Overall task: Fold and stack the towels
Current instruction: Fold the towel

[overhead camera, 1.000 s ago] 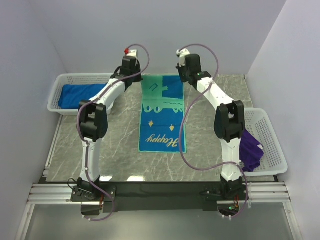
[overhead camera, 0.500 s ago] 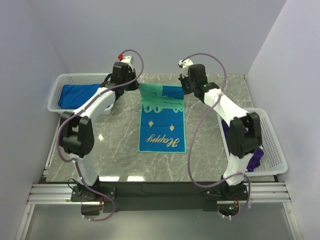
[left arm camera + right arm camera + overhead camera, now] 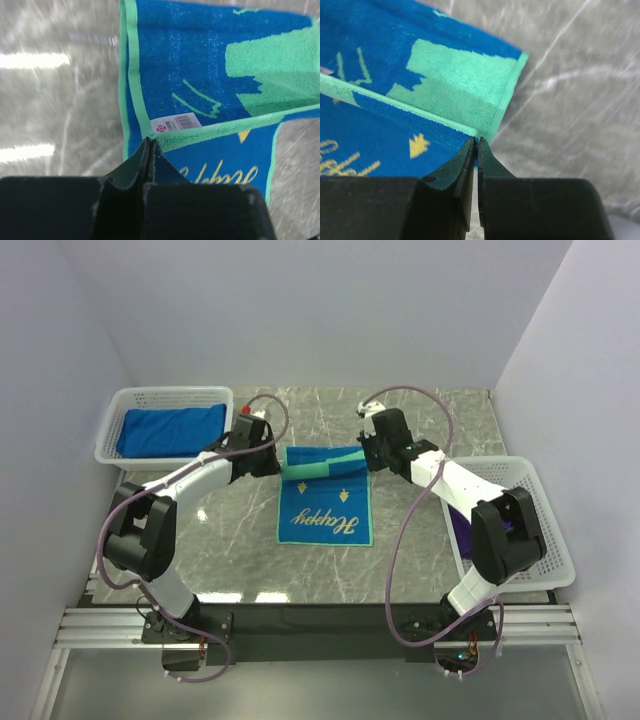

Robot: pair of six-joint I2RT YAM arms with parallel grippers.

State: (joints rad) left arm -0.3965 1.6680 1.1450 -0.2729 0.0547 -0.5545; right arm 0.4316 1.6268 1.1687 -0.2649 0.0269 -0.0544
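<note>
Fold 1 of the patterned towel (image 3: 325, 512), lying mid table (image 3: 220, 540): far edge raised and doubled back over the middle. Far corners pinched, 1 in the clamped left gripper (image 3: 150, 144), 1 in the clamped right gripper (image 3: 476, 141). Next, probably: level descent onto the towel's middle, then release.

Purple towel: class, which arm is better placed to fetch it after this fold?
Right, likely: the purple towel lies in the basket beside the right arm; the left gripper holds the patterned towel farther away.
</note>
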